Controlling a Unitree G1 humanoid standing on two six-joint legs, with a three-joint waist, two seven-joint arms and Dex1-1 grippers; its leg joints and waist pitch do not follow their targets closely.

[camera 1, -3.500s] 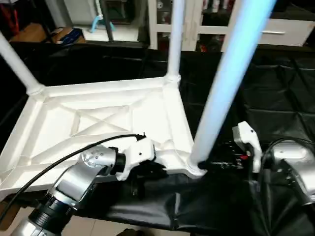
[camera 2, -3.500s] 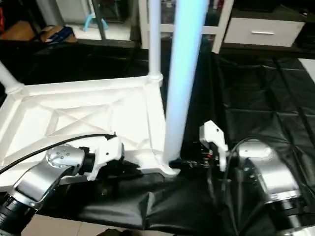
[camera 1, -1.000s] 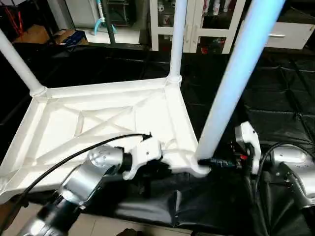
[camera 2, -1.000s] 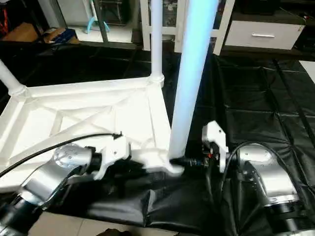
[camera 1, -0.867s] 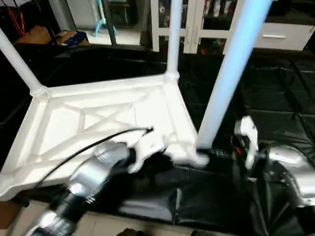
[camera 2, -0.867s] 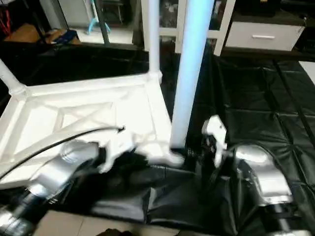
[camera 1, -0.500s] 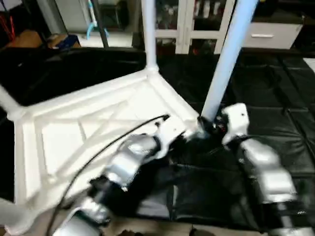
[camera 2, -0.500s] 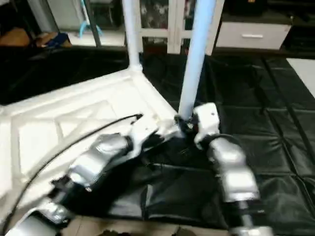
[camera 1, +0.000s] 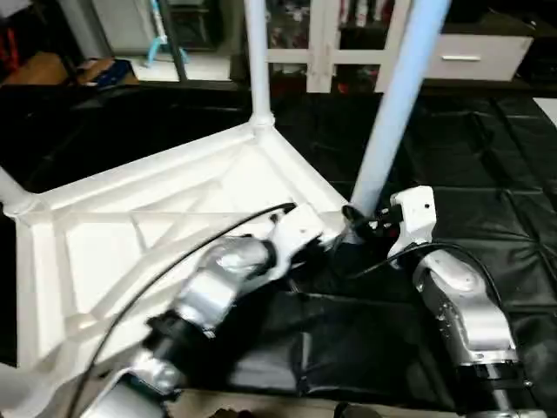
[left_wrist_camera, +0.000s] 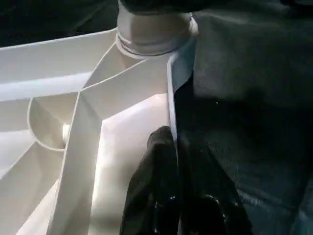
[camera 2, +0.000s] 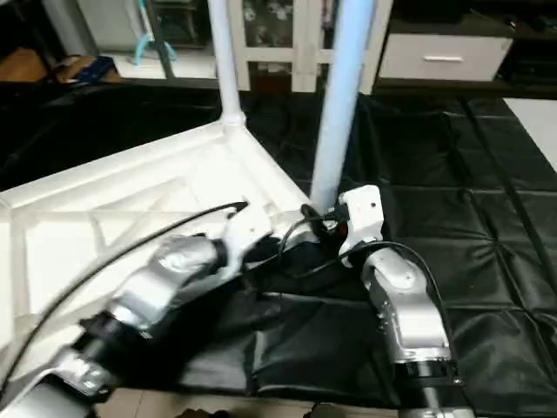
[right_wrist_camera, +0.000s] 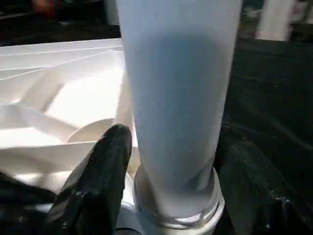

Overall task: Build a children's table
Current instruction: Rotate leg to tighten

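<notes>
Black sheeting (camera 1: 487, 131) carries the upturned tabletop (camera 1: 130, 235), swung round from a second ago. My left gripper (left_wrist_camera: 173, 147) stays pinched on its rim; my right gripper (right_wrist_camera: 171, 161) straddles the near leg (camera 1: 396, 104), fingers (right_wrist_camera: 105, 166) loosening. Leg looks seated.

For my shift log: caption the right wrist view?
Black pincer fingers flank a white tapered tube leg seated in the white plastic tabletop's round corner socket.

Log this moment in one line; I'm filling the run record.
left gripper: shut on tabletop rim | right gripper: fingers either side of near leg, at its corner socket | tabletop: upside down on black sheet
</notes>
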